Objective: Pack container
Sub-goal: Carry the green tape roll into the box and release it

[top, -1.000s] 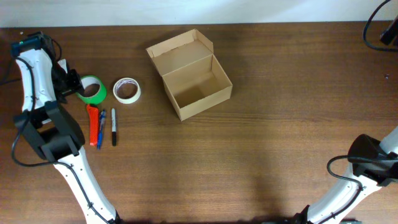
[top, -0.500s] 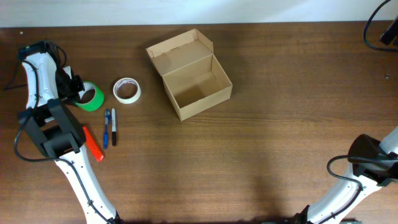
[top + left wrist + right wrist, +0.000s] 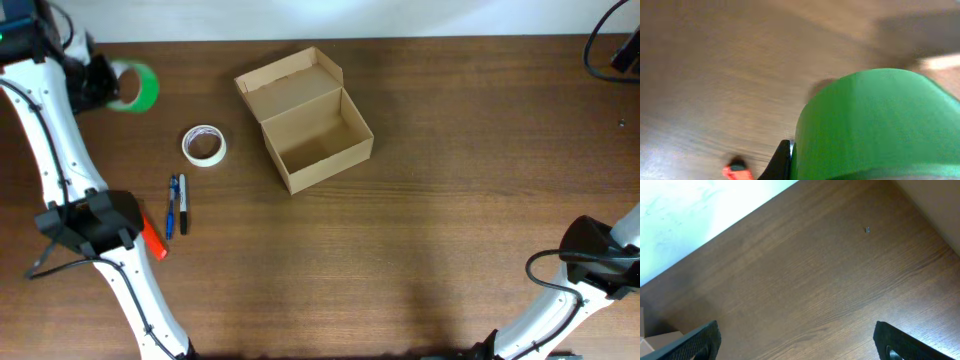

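The small rectangular tan cardboard box (image 3: 318, 143) sits on the dark wooden bench (image 3: 450, 200) a little left of centre. It is turned at an angle, its hinged flap lid (image 3: 290, 82) is thrown back toward the far edge, and nothing shows inside it.

The left end effector (image 3: 116, 86) is clenched on the green tape roll (image 3: 875, 125), near the far left corner and well apart from the box. In the left wrist view the roll fills the lower right of the frame, with one dark fingertip (image 3: 782, 161) against its side. The right end effector (image 3: 799, 342) is released, its fingers spread wide over bare wood with nothing between them.

A white tape roll (image 3: 204, 145) lies flat just left of the box. A blue pen (image 3: 172, 205) and a black marker (image 3: 183, 203) lie side by side nearer the front, and an orange tool (image 3: 152, 238) is partly hidden under the left arm.

The box looks light and thin-walled. It would likely slide if nudged, and its sides would bow under a hard pinch. A wall close to a corner is probably the stiffest place to hold it, and the lid is best taken by its free edge. For loading, lowering things through the open top without touching the rim seems safest.
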### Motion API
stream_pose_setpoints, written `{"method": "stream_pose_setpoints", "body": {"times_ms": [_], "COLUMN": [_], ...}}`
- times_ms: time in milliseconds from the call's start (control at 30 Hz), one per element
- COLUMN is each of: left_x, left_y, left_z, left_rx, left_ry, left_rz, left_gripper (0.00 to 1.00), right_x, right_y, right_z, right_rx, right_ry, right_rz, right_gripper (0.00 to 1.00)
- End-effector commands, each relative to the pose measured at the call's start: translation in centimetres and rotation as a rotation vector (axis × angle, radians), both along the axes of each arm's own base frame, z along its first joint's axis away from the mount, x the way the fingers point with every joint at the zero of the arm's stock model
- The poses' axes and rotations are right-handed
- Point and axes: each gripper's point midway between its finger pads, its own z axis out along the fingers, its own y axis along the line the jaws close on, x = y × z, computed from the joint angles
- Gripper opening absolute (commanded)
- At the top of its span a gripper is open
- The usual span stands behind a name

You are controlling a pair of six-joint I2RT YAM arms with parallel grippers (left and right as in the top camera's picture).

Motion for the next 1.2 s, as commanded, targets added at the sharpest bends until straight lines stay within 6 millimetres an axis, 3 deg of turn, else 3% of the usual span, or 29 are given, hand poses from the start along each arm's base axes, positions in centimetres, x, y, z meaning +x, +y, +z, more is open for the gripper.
{"method": "stream_pose_setpoints", "body": {"times_ms": [0, 200, 333, 467, 633, 767, 1167], "left_x": [-0.1, -1.6, -2.9, -4.2, -5.7, -6.1, -1.9], "left_y": [-7.6, -17.4, -24.4, -28.5, -31.0, -31.4, -33.3], "left_z": [7.2, 11.2, 11.2, 10.1, 6.3, 3.3, 1.6], "left_rx": [-0.007, 0.146, 0.252, 0.295, 0.309, 0.355, 0.355], "left_ry": [-0.171, -0.255, -0.265, -0.239, -0.114, -0.016, -0.129], "left_rz": [-0.190, -0.463, -0.665, -0.801, -0.904, -0.925, -0.806], "left_gripper": [0.02, 0.02, 0.02, 0.01, 0.02, 0.01, 0.02], "right_x": [-0.2, -0.2, -0.2, -0.2, -0.2, -0.2, -0.2], "right_y": [0.2, 0.2, 0.2, 0.2, 0.2, 0.2, 0.2], "right_z": [0.7, 0.7, 0.7, 0.7, 0.7, 0.7, 0.7], "right_rx": [0.000, 0.001, 0.000, 0.000, 0.001, 0.001, 0.001], "right_ry": [-0.022, -0.022, -0.022, -0.022, -0.022, -0.022, -0.022], "right_rz": [-0.001, -0.001, -0.001, -0.001, -0.001, -0.001, -0.001], "right_gripper": [0.99, 0.99, 0.99, 0.99, 0.99, 0.99, 0.99]}}
